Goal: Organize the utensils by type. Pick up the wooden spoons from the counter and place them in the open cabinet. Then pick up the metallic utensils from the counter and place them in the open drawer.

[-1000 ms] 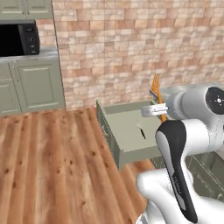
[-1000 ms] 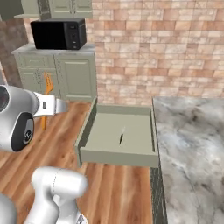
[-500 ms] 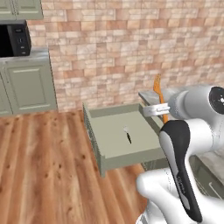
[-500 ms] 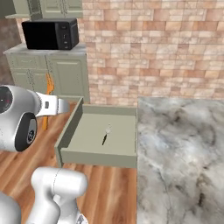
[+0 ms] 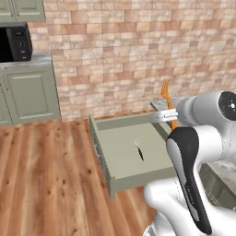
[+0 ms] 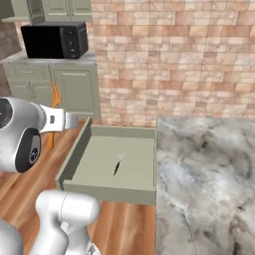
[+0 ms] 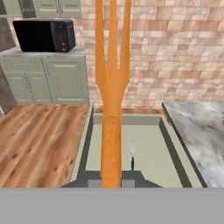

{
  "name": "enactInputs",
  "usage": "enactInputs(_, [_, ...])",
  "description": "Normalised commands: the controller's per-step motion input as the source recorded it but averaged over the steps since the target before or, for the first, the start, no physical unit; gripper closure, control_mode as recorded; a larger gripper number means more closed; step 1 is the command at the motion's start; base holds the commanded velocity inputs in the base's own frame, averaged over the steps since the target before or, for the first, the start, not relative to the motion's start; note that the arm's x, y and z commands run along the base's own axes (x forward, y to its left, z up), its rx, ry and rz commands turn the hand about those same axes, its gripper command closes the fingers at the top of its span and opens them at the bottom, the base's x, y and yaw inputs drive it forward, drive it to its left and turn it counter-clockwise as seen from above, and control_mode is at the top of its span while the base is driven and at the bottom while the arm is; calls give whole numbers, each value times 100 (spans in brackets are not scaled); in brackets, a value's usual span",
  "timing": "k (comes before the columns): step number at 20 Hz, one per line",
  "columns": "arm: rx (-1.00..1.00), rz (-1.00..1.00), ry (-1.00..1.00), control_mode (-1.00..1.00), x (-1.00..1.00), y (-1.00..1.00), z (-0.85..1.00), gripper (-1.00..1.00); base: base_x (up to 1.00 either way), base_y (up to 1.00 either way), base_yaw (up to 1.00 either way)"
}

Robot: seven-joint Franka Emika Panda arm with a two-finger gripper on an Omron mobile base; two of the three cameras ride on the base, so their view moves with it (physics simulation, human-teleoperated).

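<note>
My gripper [image 7: 112, 178] is shut on the handle of an orange-tan wooden fork [image 7: 112, 87] whose pronged head points up. From the left base view the wooden fork [image 5: 166, 92] stands upright in the gripper [image 5: 169, 116], over the far right corner of the open drawer [image 5: 99, 146]. In the right base view the gripper [image 6: 56, 121] and wooden fork [image 6: 57, 96] are left of the drawer [image 6: 106, 190]. A small metallic utensil [image 5: 138, 148] [image 6: 118, 162] [image 7: 133, 152] lies inside the drawer [image 7: 85, 144]. The marbled counter [image 6: 209, 174] [image 7: 197, 130] adjoins it. The open cabinet is out of view.
A black microwave [image 6: 55, 40] [image 5: 14, 44] [image 7: 43, 35] sits on sage-green base cabinets [image 6: 74, 89] against the brick wall. Closed wall cabinets [image 6: 60, 7] hang above it. Wooden floor [image 5: 46, 175] lies left of the drawer.
The whole picture has shifted, so the base and cameras have moved. The gripper keeps the wooden fork upright in the same hold. The metallic utensil stays in the drawer.
</note>
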Motion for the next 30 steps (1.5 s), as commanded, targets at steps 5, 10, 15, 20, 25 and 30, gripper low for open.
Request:
enactInputs(5, [0, 0, 0, 100, 0, 0, 0, 100, 43, 0, 0])
enactInputs(10, [0, 0, 0, 100, 0, 0, 0, 100, 29, 0, 0])
enactInputs(15, [0, 0, 7, -100, 26, -3, -13, 100, 5, -1, 0])
enactInputs(20, [0, 0, 25, -100, 42, 0, -32, 100, 0, 0, 0])
enactInputs(25, [0, 0, 20, -100, 25, 0, -29, 100, 0, 0, 0])
enactInputs(30, [0, 0, 16, -100, 40, -2, -40, 100, 0, 0, 0])
